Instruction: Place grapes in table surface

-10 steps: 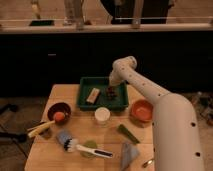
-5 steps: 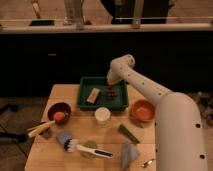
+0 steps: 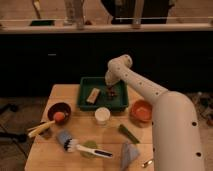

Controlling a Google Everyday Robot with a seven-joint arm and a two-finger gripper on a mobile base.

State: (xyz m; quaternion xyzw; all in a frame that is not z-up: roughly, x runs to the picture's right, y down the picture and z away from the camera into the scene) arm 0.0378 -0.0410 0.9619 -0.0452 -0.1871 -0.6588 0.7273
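Note:
The grapes [image 3: 112,93] are a small dark lump inside the green tray [image 3: 85,105], in its right half. My gripper [image 3: 111,88] hangs from the white arm at a slant down onto them, at or just above the bunch. The gripper covers the grapes' top, so whether it holds them does not show. The table surface [image 3: 75,160] is the pale wooden top that spreads out in front of the tray.
A tan block [image 3: 93,95] lies in the tray's left half. In front stand a white cup [image 3: 102,115], an orange bowl [image 3: 141,111] and a dark bowl [image 3: 52,111] holding an orange ball [image 3: 60,117]. A brush [image 3: 82,146], a green piece [image 3: 129,134] and a grey cloth [image 3: 129,152] lie nearer.
The arm's wrist has risen a little over the tray. The dark bunch stays in about the same spot under the gripper.

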